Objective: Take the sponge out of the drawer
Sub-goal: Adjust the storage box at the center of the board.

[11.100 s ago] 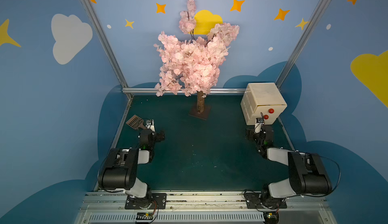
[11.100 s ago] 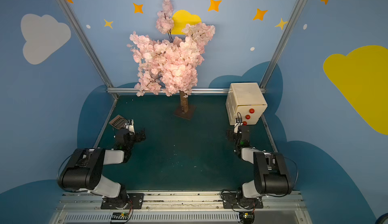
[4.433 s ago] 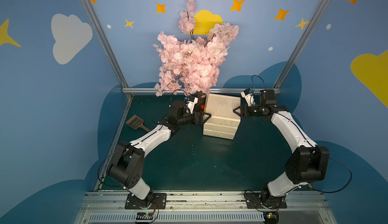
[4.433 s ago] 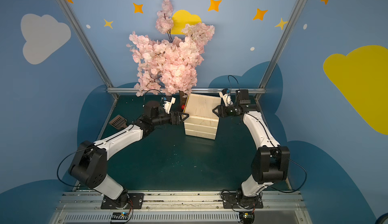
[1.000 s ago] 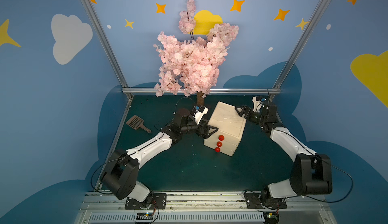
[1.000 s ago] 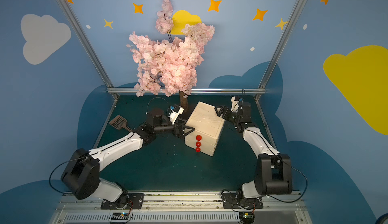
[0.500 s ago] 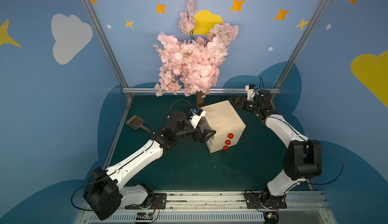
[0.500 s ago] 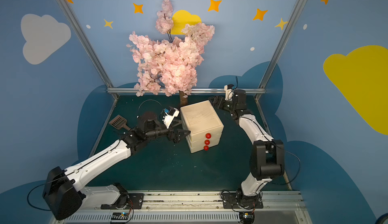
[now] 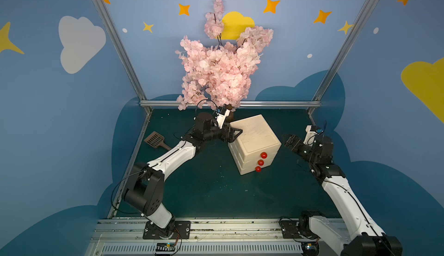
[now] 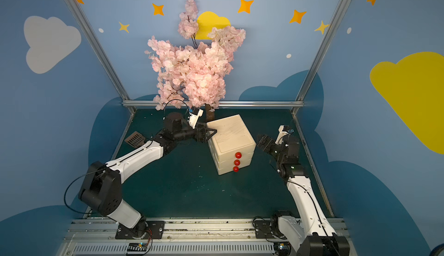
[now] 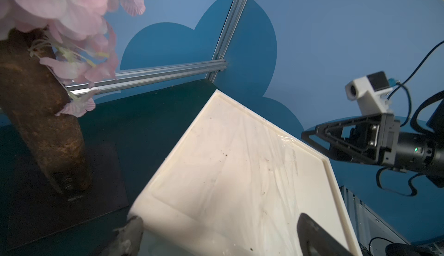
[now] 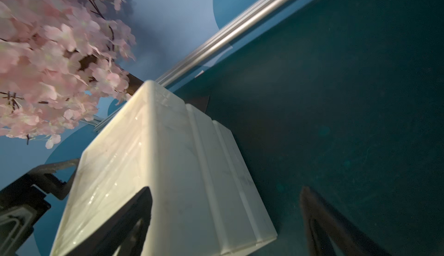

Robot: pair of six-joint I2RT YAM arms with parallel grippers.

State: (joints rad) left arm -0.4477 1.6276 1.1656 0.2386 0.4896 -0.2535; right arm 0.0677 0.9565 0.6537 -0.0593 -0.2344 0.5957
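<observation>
Hiding, I judge, in one of three shut drawers (image 9: 252, 164), the sponge is unseen; likely light, soft, squashy, best pinched across its middle. Left gripper (image 9: 236, 134) gapes wide at the chest's (image 9: 254, 134) back corner; right gripper (image 9: 287, 140) gapes wide nearby, apart.

Standing here, I can't read any writing, label, brand mark or number anywhere. The cream plastic three-drawer cabinet (image 9: 255, 136) shows plain faces. The blue painted walls (image 9: 60, 127) carry only clouds and stars, no lettering. The small black circuit board on the front rail (image 9: 167, 246) has markings too small to make out.
</observation>
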